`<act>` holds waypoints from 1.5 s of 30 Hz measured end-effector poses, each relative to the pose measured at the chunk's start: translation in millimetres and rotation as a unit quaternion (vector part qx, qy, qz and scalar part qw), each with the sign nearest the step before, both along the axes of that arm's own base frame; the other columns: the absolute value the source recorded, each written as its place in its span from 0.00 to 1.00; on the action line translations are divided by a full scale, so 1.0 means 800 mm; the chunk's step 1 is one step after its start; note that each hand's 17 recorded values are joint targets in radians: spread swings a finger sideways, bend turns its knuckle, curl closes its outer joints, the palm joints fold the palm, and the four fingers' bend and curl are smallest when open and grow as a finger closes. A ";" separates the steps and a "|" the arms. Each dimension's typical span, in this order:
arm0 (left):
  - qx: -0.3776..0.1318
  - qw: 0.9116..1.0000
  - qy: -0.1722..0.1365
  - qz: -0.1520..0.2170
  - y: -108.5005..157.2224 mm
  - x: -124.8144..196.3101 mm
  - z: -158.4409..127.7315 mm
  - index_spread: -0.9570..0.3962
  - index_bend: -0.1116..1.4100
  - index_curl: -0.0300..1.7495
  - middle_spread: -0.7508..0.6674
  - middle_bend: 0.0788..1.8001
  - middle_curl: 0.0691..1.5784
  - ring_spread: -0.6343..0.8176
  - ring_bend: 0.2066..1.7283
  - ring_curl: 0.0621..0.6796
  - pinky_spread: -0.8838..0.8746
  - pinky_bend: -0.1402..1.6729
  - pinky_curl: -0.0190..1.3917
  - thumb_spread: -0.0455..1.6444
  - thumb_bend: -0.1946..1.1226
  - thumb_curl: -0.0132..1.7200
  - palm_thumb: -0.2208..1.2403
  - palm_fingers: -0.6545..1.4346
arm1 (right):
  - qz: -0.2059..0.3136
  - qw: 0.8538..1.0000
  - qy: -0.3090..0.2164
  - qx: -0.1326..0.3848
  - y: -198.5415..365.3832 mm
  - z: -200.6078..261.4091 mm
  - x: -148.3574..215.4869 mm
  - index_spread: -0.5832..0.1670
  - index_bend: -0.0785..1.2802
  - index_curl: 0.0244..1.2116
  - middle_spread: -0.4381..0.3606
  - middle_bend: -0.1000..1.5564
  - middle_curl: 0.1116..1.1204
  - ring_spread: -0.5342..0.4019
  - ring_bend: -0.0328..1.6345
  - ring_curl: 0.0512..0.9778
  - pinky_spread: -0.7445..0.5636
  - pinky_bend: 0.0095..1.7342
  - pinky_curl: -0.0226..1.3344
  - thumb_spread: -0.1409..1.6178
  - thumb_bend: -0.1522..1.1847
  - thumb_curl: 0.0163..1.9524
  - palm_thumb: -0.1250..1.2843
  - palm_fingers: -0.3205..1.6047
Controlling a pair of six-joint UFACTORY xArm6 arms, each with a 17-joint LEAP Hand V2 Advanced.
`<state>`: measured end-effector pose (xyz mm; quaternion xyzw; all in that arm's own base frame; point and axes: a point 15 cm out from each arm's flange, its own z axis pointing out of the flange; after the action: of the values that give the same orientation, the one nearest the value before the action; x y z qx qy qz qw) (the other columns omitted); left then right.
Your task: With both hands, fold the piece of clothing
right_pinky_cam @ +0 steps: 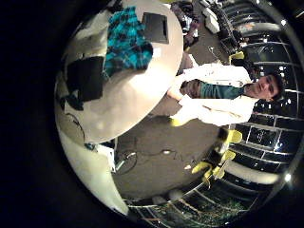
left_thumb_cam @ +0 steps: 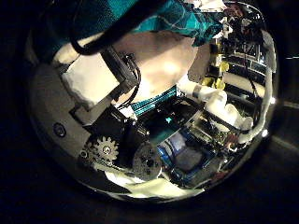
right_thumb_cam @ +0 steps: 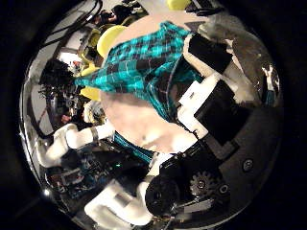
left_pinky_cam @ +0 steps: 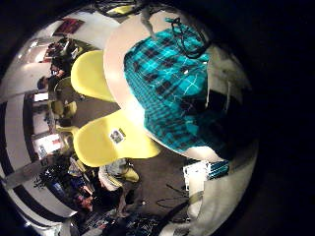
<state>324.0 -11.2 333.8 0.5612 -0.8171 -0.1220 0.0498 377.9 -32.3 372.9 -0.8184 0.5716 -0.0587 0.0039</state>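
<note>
Presently, the checked piece of clothing (left_pinky_cam: 172,88) is seen lying on the round surface (left_pinky_cam: 123,44), spread out rather than bunched, with one edge reaching close to the rim where two chairs (left_pinky_cam: 94,74) are drawn up. From the right little finger side palm view the clothing (right_pinky_cam: 126,40) is shown small and far off, flanked on the surface (right_pinky_cam: 142,90) by two dark flat objects (right_pinky_cam: 90,76), one just beside it and the other at its far end. The right hand (right_thumb_cam: 206,96) is held above the surface with the clothing (right_thumb_cam: 144,62) beyond its fingers (right_thumb_cam: 206,53), which are stretched out, apart and closed on nothing. The left hand (left_thumb_cam: 103,75) is likewise held clear of the cloth: its fingers (left_thumb_cam: 84,70) are extended and relaxed, with nothing gripped, and a large part of the clothing (left_thumb_cam: 177,19) is seen past them. No contact between either hand and the clothing can be made out. Whether the clothing has been folded over at any edge cannot be told.
</note>
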 end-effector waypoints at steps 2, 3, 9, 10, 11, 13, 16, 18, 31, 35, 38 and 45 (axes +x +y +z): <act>-0.001 1.000 -0.003 0.007 0.004 0.020 0.007 0.36 0.19 0.92 0.05 0.39 0.75 0.10 0.69 0.74 0.10 0.61 0.50 0.70 0.14 0.36 0.70 0.78 | 0.004 1.000 -0.001 0.003 0.009 0.010 0.025 0.32 0.85 0.87 0.26 0.82 0.89 0.31 0.88 0.79 0.42 0.75 0.75 0.77 0.11 0.36 0.83 0.65; 0.000 1.000 -0.002 0.010 0.005 0.033 0.008 0.36 0.19 0.92 0.05 0.39 0.75 0.10 0.69 0.74 0.10 0.61 0.50 0.70 0.14 0.36 0.70 0.78 | 0.005 1.000 0.002 0.006 0.014 0.012 0.041 0.32 0.85 0.87 0.26 0.82 0.89 0.31 0.88 0.79 0.42 0.75 0.75 0.77 0.11 0.36 0.83 0.65; 0.004 0.999 0.038 0.029 0.015 0.116 -0.026 0.37 0.19 0.92 0.04 0.39 0.75 0.10 0.69 0.74 0.10 0.60 0.51 0.70 0.14 0.36 0.70 0.78 | 0.007 0.999 0.047 0.013 0.041 -0.025 0.140 0.32 0.84 0.87 0.28 0.81 0.89 0.31 0.88 0.79 0.42 0.74 0.77 0.76 0.11 0.37 0.84 0.65; 0.005 0.999 0.044 0.031 0.017 0.130 -0.036 0.38 0.19 0.92 0.04 0.39 0.75 0.10 0.69 0.74 0.10 0.60 0.51 0.70 0.14 0.36 0.70 0.78 | 0.008 0.998 0.055 0.013 0.045 -0.036 0.155 0.32 0.84 0.87 0.28 0.82 0.89 0.31 0.87 0.79 0.42 0.74 0.77 0.76 0.11 0.37 0.84 0.65; 0.005 0.998 0.052 0.034 0.019 0.143 -0.048 0.38 0.19 0.92 0.04 0.40 0.75 0.10 0.69 0.74 0.10 0.60 0.51 0.70 0.14 0.36 0.70 0.77 | 0.008 0.998 0.063 0.013 0.049 -0.047 0.171 0.32 0.84 0.87 0.28 0.82 0.89 0.31 0.87 0.79 0.42 0.74 0.77 0.76 0.11 0.37 0.84 0.65; 0.006 0.997 0.065 0.043 0.027 0.167 -0.073 0.38 0.19 0.92 0.04 0.40 0.75 0.10 0.69 0.75 0.10 0.60 0.51 0.70 0.14 0.36 0.70 0.77 | 0.007 0.997 0.080 0.013 0.057 -0.075 0.195 0.32 0.83 0.87 0.28 0.82 0.89 0.32 0.87 0.79 0.42 0.73 0.78 0.76 0.11 0.38 0.84 0.65; 0.006 0.995 0.082 0.056 0.042 0.198 -0.110 0.39 0.19 0.92 0.04 0.40 0.75 0.10 0.70 0.75 0.10 0.60 0.51 0.70 0.14 0.36 0.70 0.77 | 0.008 0.996 0.091 0.010 0.079 -0.121 0.218 0.33 0.83 0.87 0.28 0.82 0.89 0.32 0.87 0.80 0.42 0.73 0.78 0.76 0.11 0.38 0.84 0.66; 0.006 0.993 0.098 0.065 0.053 0.211 -0.140 0.39 0.19 0.92 0.04 0.40 0.75 0.10 0.70 0.75 0.10 0.60 0.52 0.70 0.14 0.36 0.70 0.76 | 0.010 0.996 0.084 0.007 0.087 -0.147 0.235 0.33 0.83 0.87 0.28 0.82 0.89 0.32 0.87 0.80 0.42 0.72 0.79 0.75 0.10 0.38 0.83 0.66; 0.004 0.993 0.073 0.094 0.092 0.250 -0.213 0.42 0.20 0.91 0.04 0.41 0.74 0.10 0.66 0.74 0.10 0.56 0.53 0.68 0.12 0.34 0.65 0.71 | -0.011 1.000 -0.015 0.018 0.094 -0.216 0.331 0.32 0.75 0.84 0.27 0.77 0.84 0.31 0.83 0.77 0.38 0.67 0.77 0.76 0.09 0.35 0.71 0.65; 0.002 0.992 0.068 0.107 0.108 0.250 -0.211 0.42 0.22 0.88 0.05 0.38 0.71 0.09 0.60 0.72 0.11 0.52 0.53 0.67 0.12 0.33 0.61 0.63 | -0.021 0.999 -0.029 0.024 0.085 -0.210 0.339 0.29 0.50 0.77 0.24 0.67 0.76 0.29 0.80 0.71 0.28 0.65 0.70 0.78 0.08 0.31 0.63 0.48; 0.001 0.992 0.062 0.112 0.114 0.251 -0.204 0.42 0.20 0.84 0.08 0.30 0.68 0.10 0.59 0.71 0.12 0.52 0.55 0.66 0.12 0.32 0.60 0.55 | -0.032 0.998 -0.041 0.026 0.068 -0.190 0.341 0.23 0.35 0.67 0.24 0.57 0.69 0.28 0.78 0.66 0.28 0.63 0.66 0.80 0.09 0.29 0.60 0.36; -0.007 0.992 0.024 0.121 0.125 0.255 -0.151 0.47 0.15 0.66 0.29 0.06 0.56 0.21 0.57 0.69 0.20 0.52 0.57 0.66 0.12 0.29 0.53 0.37 | -0.071 0.992 -0.089 0.054 0.021 -0.099 0.338 0.16 0.28 0.53 0.24 0.46 0.56 0.32 0.71 0.55 0.44 0.51 0.61 0.80 0.08 0.22 0.43 0.30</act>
<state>528.2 88.6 213.3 0.6524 -0.7426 -0.1230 0.0880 648.0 -15.4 293.4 -0.7661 0.6277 -0.1004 0.0946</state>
